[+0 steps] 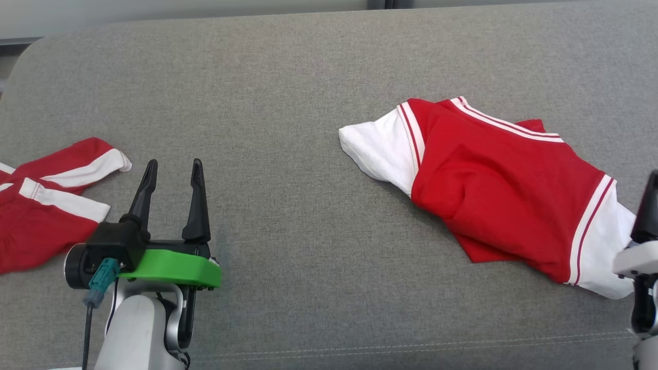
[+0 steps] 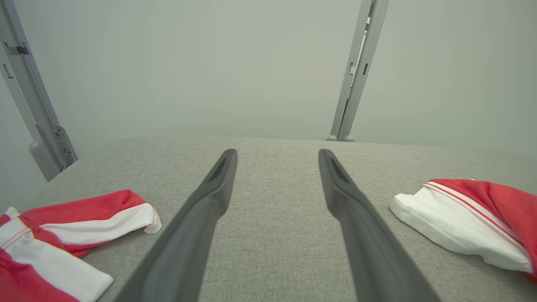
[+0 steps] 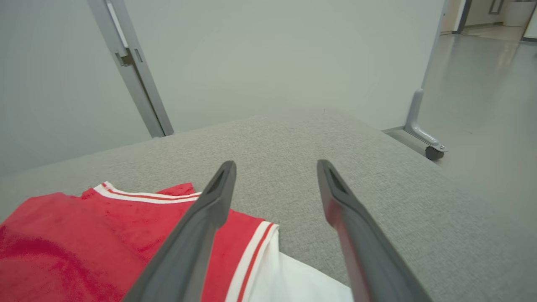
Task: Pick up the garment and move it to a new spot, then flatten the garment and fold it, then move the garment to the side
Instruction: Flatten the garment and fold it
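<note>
The garment [image 1: 493, 190], red with white sleeves and striped trim, lies rumpled on the right of the grey fabric surface [image 1: 308, 154]. My right gripper [image 3: 277, 167] stands open just above the garment's near right end, with nothing between its fingers; the garment [image 3: 84, 247] lies under its left finger. In the head view one dark finger [image 1: 650, 205] of that gripper pokes in at the right edge. My left gripper [image 1: 172, 172] is open and empty at the lower left, well apart from the garment [image 2: 470, 218].
A second red and white piece of clothing [image 1: 46, 200] lies crumpled at the left edge, beside my left gripper [image 2: 277, 155]. Grey partition panels with metal posts [image 2: 356, 71] stand behind the surface. The surface's right edge [image 3: 402, 147] drops to the floor.
</note>
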### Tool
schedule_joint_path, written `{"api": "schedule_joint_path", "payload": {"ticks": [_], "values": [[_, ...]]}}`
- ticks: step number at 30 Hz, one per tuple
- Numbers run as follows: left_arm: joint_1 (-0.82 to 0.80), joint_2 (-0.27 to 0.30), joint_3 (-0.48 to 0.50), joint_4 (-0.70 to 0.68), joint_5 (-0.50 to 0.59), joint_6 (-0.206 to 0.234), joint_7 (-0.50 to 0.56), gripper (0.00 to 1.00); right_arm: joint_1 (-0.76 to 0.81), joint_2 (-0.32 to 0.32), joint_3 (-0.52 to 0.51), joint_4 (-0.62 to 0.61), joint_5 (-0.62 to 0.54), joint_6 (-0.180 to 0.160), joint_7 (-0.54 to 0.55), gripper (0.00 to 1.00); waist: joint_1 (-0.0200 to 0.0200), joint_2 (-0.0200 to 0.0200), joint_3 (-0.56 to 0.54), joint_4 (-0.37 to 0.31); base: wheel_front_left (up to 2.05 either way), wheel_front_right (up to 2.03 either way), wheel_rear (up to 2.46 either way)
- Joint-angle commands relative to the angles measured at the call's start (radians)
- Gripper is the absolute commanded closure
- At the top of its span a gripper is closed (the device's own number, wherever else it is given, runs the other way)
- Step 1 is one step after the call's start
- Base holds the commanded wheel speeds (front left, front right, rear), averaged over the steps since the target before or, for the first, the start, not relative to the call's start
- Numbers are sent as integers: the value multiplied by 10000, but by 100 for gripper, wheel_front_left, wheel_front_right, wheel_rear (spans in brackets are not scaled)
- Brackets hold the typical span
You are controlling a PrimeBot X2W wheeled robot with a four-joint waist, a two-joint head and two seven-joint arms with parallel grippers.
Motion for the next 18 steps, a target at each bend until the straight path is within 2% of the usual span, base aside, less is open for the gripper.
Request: {"api": "schedule_joint_path", "payload": {"ticks": [1,4,7,12,18], "values": [[94,53,28,-26,28,48,-23,0,48,94,228,-251,-239,-3,-18,0,0,-1,-21,2,0,0,0],[144,51,64,-6,1,77,-23,0,264,162,1518,-1395,-1032,-5,-21,0,0,-1,-84,-13,0,0,0],[202,41,79,31,-47,71,-23,0,457,0,3210,-1974,-1669,-5,-22,0,0,-1,-167,-15,0,0,0],[208,-17,-54,110,-79,17,-23,0,492,-448,5579,-2231,-2160,-8,313,0,0,-1,-292,102,0,0,0],[257,-72,-161,172,-94,-37,-23,0,526,-1213,7576,-2269,-2401,-8,970,0,0,-1,-417,268,0,0,0]]}}
